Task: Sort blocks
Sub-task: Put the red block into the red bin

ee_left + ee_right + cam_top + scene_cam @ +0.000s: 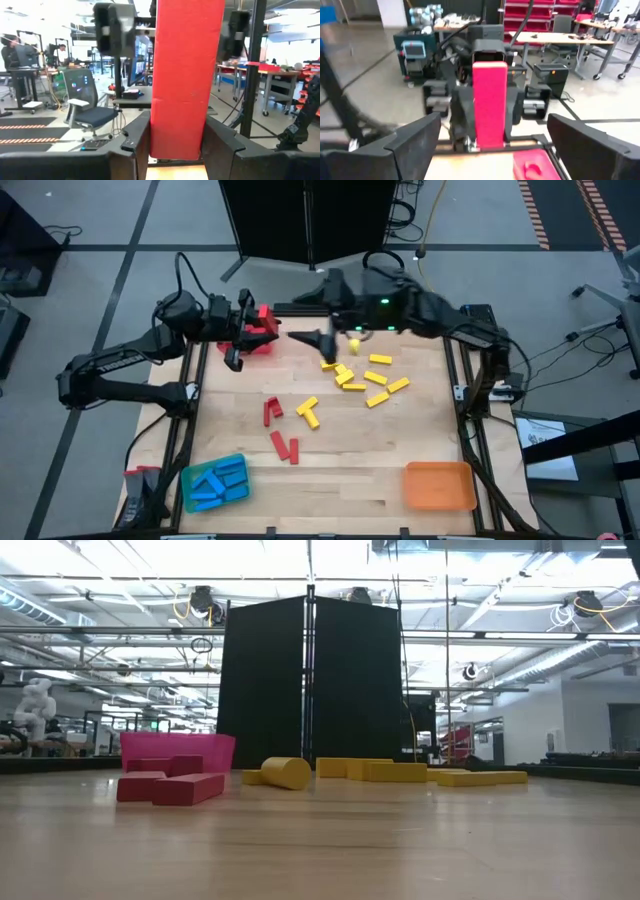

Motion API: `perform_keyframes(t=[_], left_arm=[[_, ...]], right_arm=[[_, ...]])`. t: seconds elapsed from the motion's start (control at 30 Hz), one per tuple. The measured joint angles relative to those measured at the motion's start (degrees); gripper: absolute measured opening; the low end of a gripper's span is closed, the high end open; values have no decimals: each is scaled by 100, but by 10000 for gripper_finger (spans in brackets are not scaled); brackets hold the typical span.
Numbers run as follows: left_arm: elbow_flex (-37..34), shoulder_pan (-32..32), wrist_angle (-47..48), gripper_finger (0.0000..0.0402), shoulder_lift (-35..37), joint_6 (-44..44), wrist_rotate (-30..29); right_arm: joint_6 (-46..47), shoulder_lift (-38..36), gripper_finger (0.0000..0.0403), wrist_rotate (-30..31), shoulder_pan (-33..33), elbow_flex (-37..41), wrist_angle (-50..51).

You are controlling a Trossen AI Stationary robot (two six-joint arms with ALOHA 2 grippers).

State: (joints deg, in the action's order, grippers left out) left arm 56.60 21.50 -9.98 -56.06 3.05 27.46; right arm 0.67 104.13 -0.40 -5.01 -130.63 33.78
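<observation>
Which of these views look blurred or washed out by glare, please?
Low view: ceiling lights blow out the top, and the red blocks sit in soft focus. Left wrist view: the held red block is sharp, the room behind is bright. Right wrist view: motion-smeared at one side, though the left gripper holding that block is recognisable. High view: evenly lit.

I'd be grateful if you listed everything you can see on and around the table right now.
Red tray: one, far left corner.
Blue tray: one, near left corner, holding several blue blocks.
Orange tray: one, near right corner.
Yellow blocks: roughly ten, scattered right of centre.
Loose red blocks: about four, centre of the table.
Held red block: one, upright.
Left gripper: shut on the held red block, beside the red tray.
Right gripper: open, facing the left gripper.
</observation>
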Motion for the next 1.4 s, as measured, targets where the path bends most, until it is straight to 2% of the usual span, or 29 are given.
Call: perform_keyframes(t=[0.17,0.37,0.57,0.8,0.93,1.03,1.13,1.2,1.27,1.4], left_arm=[[0,63,351,135,261,-43,7],[0,424,1722,135,782,-284,-37],[0,750,2554,148,1205,-529,-199],[0,984,3029,145,1392,-531,-378],[0,1082,3008,145,1404,-542,-398],[0,1194,3018,145,1400,-663,-419],[-145,1307,2867,144,1406,-680,-420],[-314,1364,2777,144,1410,-655,-419],[-484,1384,2707,144,1400,-640,-420],[-838,1379,2283,144,1387,-490,-419]], right_arm=[[-179,-615,348,-7,125,0,1007],[106,-1318,338,76,431,-2,2157],[449,-1727,338,499,899,-2,3097],[637,-2108,338,592,1361,1,4176],[1031,-2537,338,1300,1647,2,4883],[1223,-2946,338,1906,1976,114,4992],[1407,-3517,338,2318,2291,656,4737],[1616,-3975,338,2522,2451,1366,4419],[1818,-4511,338,2657,2574,2339,3936],[1799,-5570,338,2711,2705,4625,2287]])
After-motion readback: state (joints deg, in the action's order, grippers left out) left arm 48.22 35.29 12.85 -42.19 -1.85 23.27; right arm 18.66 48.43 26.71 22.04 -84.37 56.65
